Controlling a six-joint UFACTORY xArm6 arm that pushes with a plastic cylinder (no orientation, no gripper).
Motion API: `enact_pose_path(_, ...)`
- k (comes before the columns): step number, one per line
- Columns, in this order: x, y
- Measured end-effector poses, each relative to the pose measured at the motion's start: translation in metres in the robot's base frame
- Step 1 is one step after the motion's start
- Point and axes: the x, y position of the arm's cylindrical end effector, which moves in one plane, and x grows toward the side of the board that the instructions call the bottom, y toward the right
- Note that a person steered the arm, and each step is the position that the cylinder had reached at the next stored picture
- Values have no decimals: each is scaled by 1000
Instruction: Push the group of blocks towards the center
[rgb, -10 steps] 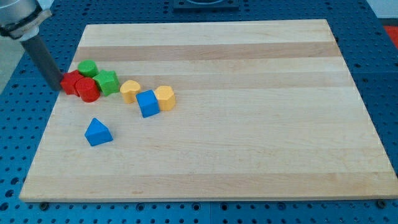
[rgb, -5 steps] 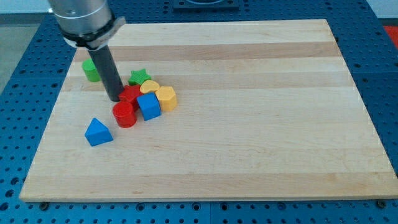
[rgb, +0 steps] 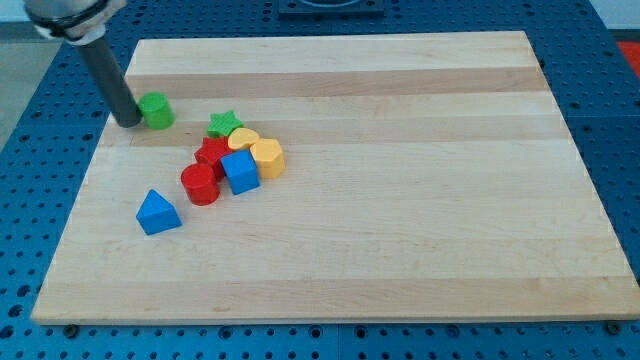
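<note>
My tip (rgb: 130, 122) rests on the board at the view's upper left, touching the left side of a green cylinder (rgb: 155, 110). To the right lies a cluster: a green star (rgb: 225, 124), two yellow blocks (rgb: 243, 139) (rgb: 267, 157), a red block (rgb: 211, 155), a red cylinder (rgb: 200, 185) and a blue cube (rgb: 240, 171). A blue triangle (rgb: 158, 212) lies alone at the lower left of the cluster.
The wooden board (rgb: 400, 200) lies on a blue perforated table (rgb: 30, 200). The board's left edge is close behind my tip.
My tip pushed the red blocks and green star right into the yellow and blue blocks, then moved back up-left to the left side of the green cylinder.
</note>
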Motion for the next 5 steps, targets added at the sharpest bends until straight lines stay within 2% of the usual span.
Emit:
enact_pose_path(2,-37,75)
enact_pose_path(3,-59,64)
enact_pose_path(4,-67,63)
enact_pose_path(5,-48,108)
